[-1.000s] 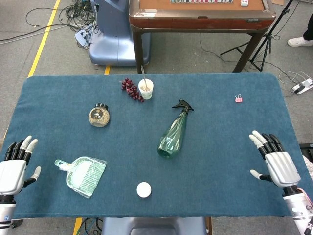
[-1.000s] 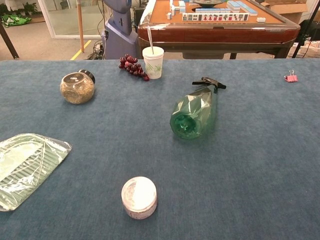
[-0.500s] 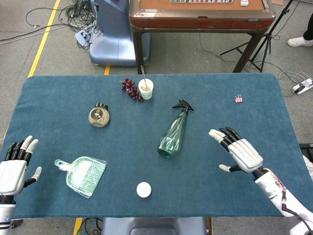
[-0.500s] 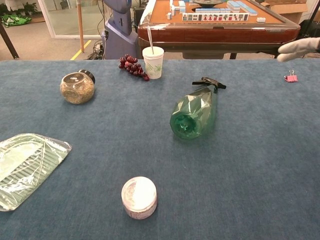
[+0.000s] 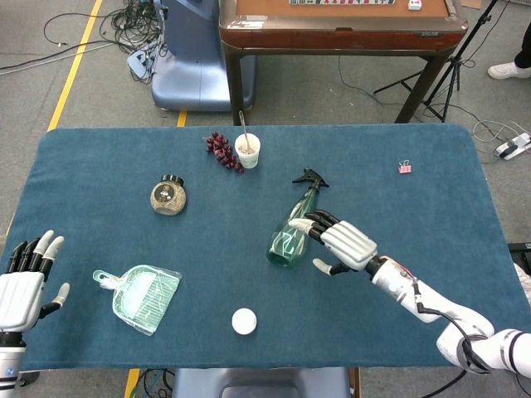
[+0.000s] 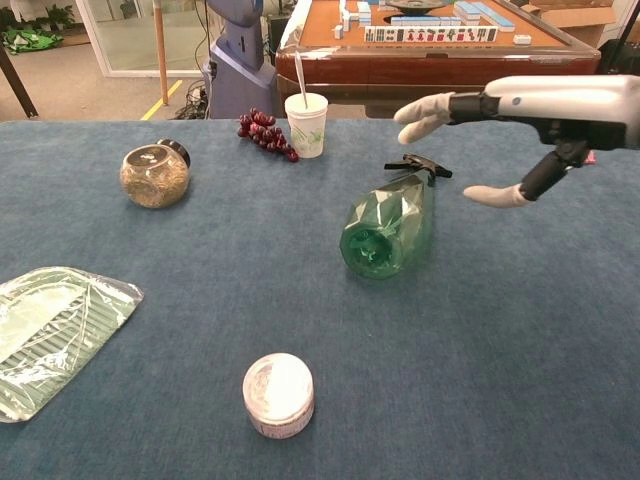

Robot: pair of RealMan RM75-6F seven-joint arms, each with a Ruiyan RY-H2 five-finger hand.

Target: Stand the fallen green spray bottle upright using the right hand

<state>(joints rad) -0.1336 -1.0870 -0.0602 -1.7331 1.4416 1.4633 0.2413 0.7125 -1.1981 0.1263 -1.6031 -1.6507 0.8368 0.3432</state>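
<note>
The green spray bottle [image 5: 292, 230] [image 6: 388, 229] lies on its side mid-table, its black trigger head [image 5: 309, 178] pointing to the far side and its base toward me. My right hand [image 5: 343, 243] [image 6: 510, 125] hovers open just right of the bottle's body, fingers spread above it, thumb [image 6: 494, 195] hanging down beside it, not touching. My left hand [image 5: 23, 280] rests open at the table's near left edge, holding nothing.
A round jar [image 5: 168, 196] sits at the left, grapes [image 5: 222, 151] and a paper cup [image 5: 247, 150] at the far middle. A plastic-wrapped dustpan [image 5: 145, 297] lies near left, a small white tin [image 5: 244, 321] near front, a pink clip [image 5: 405, 167] far right.
My right hand has swept leftward from the table's right edge to just beside and above the green bottle. The bottle and my left hand have not moved.
</note>
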